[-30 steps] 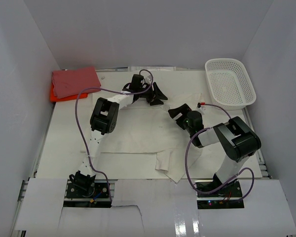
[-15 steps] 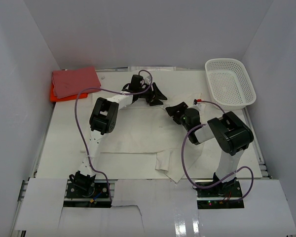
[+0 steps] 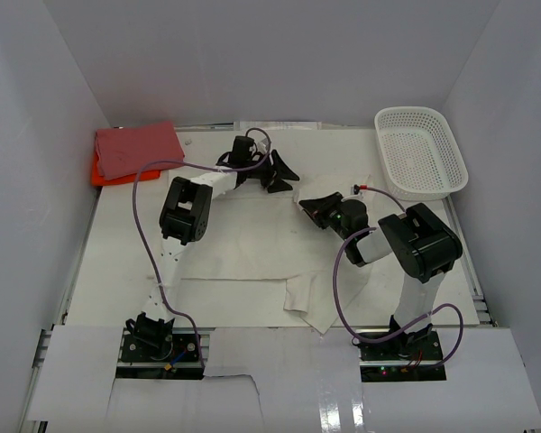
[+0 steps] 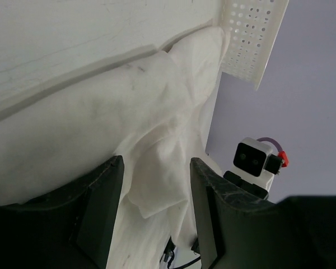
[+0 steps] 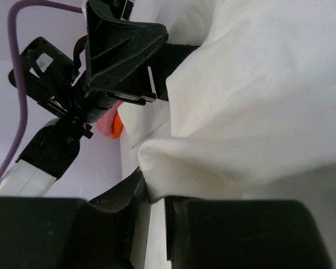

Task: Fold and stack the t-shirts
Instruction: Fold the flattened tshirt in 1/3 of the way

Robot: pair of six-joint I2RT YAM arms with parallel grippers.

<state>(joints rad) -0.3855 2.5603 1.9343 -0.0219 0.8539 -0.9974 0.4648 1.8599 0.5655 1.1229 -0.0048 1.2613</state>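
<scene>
cream t-shirt (image 3: 252,253) | edges hard to trace | orange t-shirt (image 3: 99,173) mostly covered

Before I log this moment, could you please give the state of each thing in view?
cream t-shirt: spread on the table, rumpled, not yet folded up
orange t-shirt: bottom of the stack, only an edge showing
pink-red t-shirt: folded, lying on the orange t-shirt
basket: upright, empty
left pincer: open
right pincer: shut on the cream t-shirt
</scene>
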